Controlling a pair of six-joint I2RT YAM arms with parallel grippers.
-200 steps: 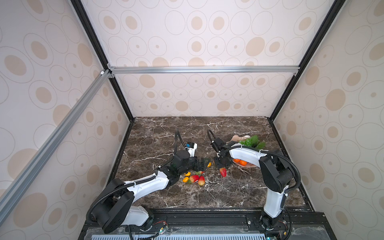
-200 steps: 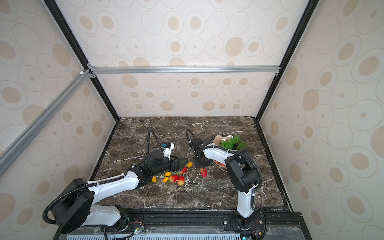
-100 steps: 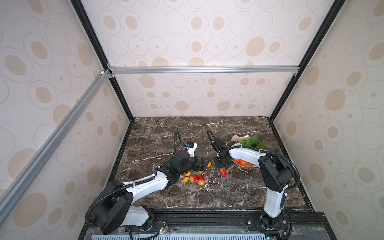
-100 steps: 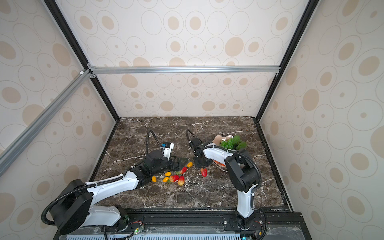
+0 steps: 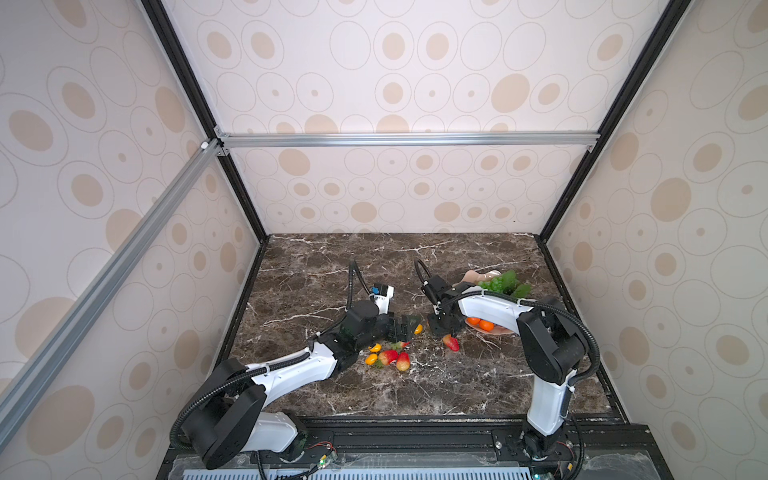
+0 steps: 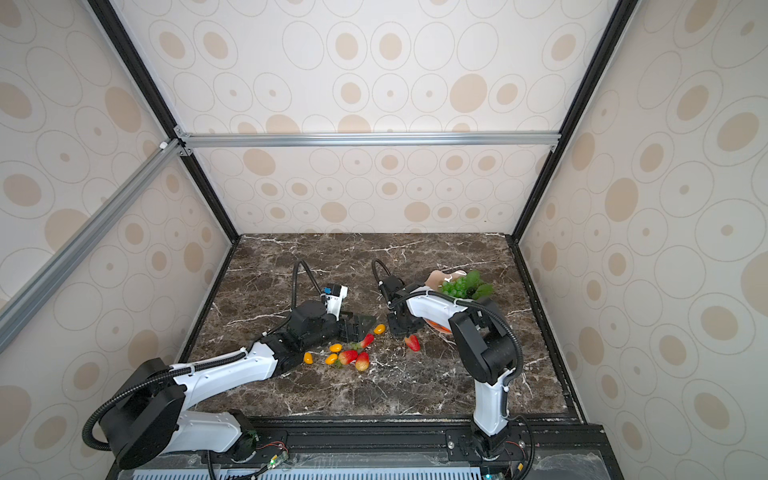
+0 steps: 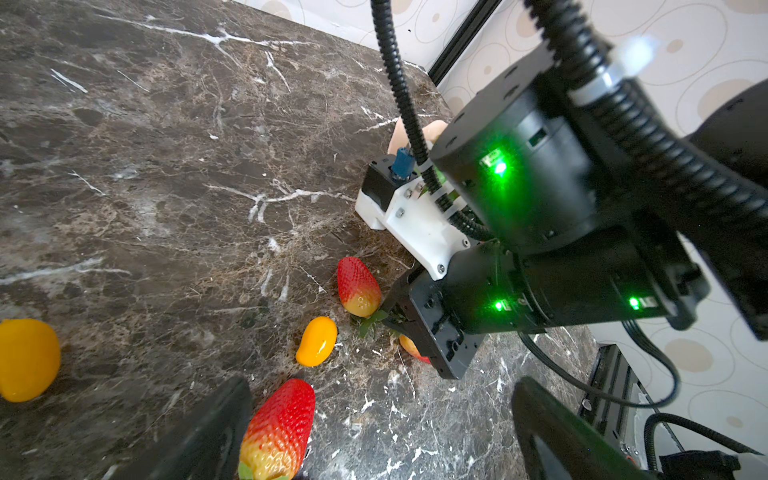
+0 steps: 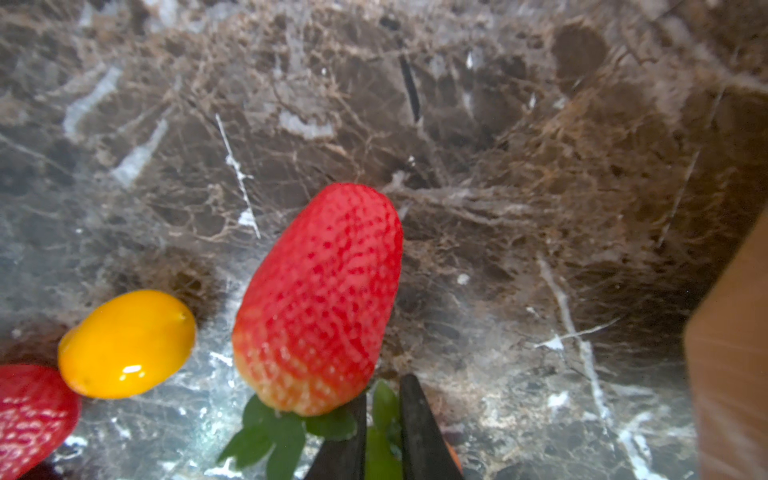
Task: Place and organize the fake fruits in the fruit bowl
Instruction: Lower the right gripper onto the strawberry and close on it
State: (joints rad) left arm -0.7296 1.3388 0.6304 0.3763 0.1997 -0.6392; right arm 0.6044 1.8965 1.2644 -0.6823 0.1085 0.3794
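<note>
In both top views the left gripper point(image 5: 408, 326) lies low over the dark marble table point(image 5: 332, 270) with its jaws spread wide. A small yellow fruit point(image 5: 418, 329) sits just off its tips, and a huddle of strawberries point(image 5: 392, 358) lies just beside it toward the front edge. The right gripper point(image 5: 444, 332) points straight down at the table, a lone strawberry point(image 5: 451, 343) just beside its tips. The bowl point(image 5: 476, 275), pale pink and wavy-edged, sits just beside that gripper on the side away from the left gripper, partly under its arm, holding oranges point(image 5: 480, 323), with green grapes point(image 5: 498, 284) at its far edge. In the left wrist view the left gripper's fingers point(image 7: 208, 432) stand far apart, a near strawberry point(image 7: 278, 428) lying on the table between them, close against one finger. Ahead of them the right gripper stands over the table with a leafy strawberry point(image 7: 357, 286) just beside its tip. In the right wrist view the right gripper's fingers point(image 8: 419, 432) are nearly together, a green leaf point(image 8: 380, 409) in the slit; whether they pinch it cannot be told. The leafy strawberry point(image 8: 320, 299) lies just ahead of the tips, an oval yellow fruit point(image 8: 124, 345) beside it.
</note>
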